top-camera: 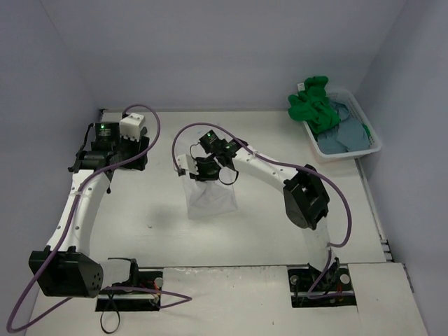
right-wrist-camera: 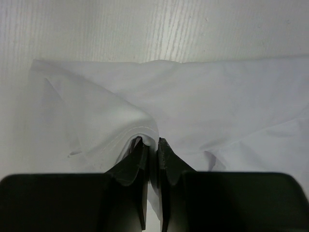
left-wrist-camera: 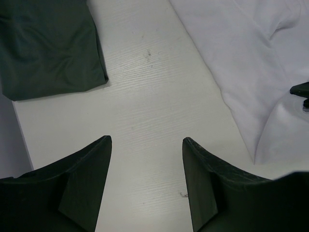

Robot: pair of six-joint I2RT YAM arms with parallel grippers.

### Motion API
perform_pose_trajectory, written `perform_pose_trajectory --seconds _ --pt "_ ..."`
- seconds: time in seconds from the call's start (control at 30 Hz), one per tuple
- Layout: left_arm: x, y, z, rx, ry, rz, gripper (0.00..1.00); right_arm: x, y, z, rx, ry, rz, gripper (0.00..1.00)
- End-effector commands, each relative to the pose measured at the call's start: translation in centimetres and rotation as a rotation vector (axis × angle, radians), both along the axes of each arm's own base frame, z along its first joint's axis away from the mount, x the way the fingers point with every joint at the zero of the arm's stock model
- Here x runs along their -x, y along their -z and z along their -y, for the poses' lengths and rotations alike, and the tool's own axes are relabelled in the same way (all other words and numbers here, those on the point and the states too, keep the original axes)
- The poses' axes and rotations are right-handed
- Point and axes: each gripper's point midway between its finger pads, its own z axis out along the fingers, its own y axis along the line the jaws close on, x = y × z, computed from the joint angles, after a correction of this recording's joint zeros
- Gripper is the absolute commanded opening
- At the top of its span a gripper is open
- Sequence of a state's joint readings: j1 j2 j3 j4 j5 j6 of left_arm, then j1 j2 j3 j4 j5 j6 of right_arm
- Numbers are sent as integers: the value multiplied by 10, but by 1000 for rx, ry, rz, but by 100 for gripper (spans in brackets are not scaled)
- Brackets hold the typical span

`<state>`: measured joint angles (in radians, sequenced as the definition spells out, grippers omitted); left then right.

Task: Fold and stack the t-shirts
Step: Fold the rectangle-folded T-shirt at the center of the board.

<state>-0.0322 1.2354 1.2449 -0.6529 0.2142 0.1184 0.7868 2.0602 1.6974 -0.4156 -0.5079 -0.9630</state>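
Observation:
My right gripper [top-camera: 201,170] [right-wrist-camera: 152,141] is shut on a raised fold of the white t-shirt [right-wrist-camera: 217,96]. The rest of that shirt hangs and spreads toward the near side at mid-table [top-camera: 210,199]. In the left wrist view a folded dark grey t-shirt [left-wrist-camera: 48,43] lies at the upper left and the white t-shirt [left-wrist-camera: 251,58] at the right. My left gripper [left-wrist-camera: 147,140] [top-camera: 115,150] is open over bare table between them, holding nothing. A bright green t-shirt [top-camera: 313,105] and a dusty blue-grey one [top-camera: 343,136] lie bunched in the basket.
The white plastic basket [top-camera: 374,136] stands at the far right against the side wall. Walls close in the table at the back and on both sides. The arm bases [top-camera: 133,283] [top-camera: 322,283] sit at the near edge.

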Motion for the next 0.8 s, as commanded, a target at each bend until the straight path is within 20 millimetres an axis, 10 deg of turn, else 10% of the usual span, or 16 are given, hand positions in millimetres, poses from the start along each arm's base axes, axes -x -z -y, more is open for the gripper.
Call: perform_pose_trajectory --seconds 0.0,0.77 --pt "-8 -16 1 28 -4 64 55 -20 -29 -13 -74 -6 64 0" --pt "0 -15 -4 90 -30 64 55 -92 25 -29 -103 202 218 6"
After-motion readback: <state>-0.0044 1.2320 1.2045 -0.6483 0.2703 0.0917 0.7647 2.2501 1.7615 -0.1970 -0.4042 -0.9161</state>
